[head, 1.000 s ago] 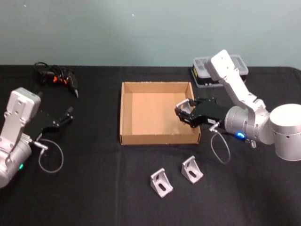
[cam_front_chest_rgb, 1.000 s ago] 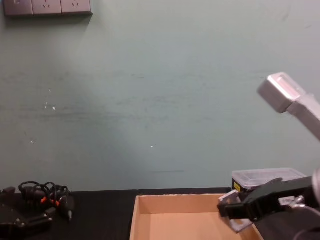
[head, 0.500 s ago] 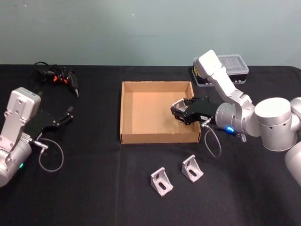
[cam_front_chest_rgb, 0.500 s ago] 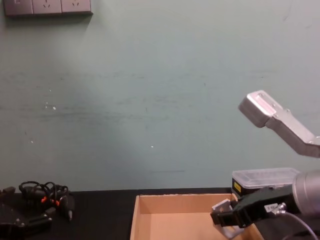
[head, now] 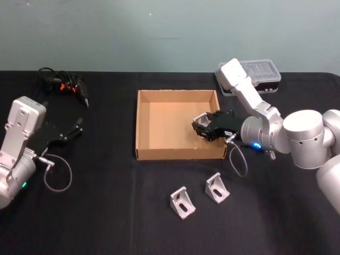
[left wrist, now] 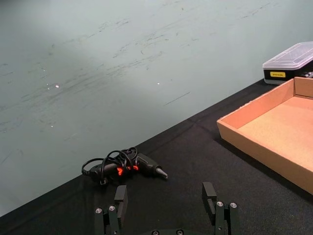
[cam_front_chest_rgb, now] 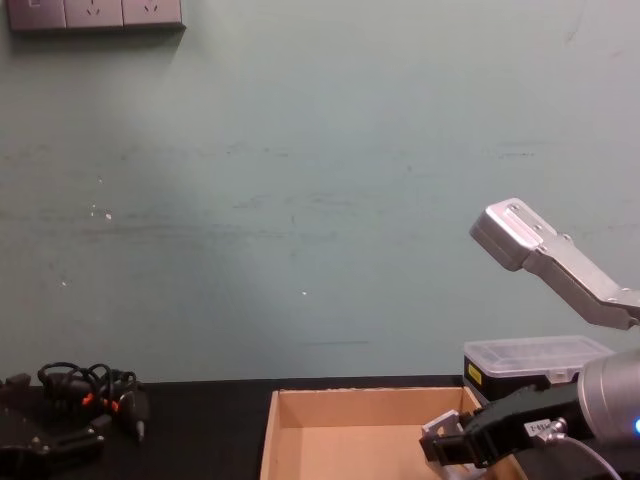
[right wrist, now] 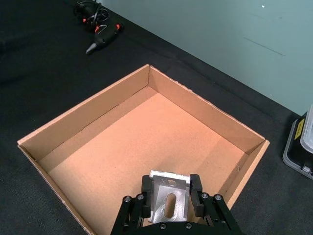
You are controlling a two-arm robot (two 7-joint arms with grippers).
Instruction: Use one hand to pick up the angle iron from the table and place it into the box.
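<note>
A matte black table (head: 106, 223) runs back to a teal wall (cam_front_chest_rgb: 320, 200) with sockets (cam_front_chest_rgb: 95, 13) high on its left. Nearest lie a loose bracket (head: 182, 203) and a second bracket (head: 217, 189), just beside each other. Behind them sits the box (head: 178, 155). The right gripper (head: 202, 128) reaches over its right wall, its fingers closed on the angle iron (right wrist: 168, 200) above the box's near right corner. The iron's slotted face tilts up, the slot in line with the fingers, pointing left into the box. The left gripper (head: 76, 129) hangs at the table's left, spread wide and empty. Farthest are a cabled tool (head: 66, 86) and a lidded case (head: 255, 74).
</note>
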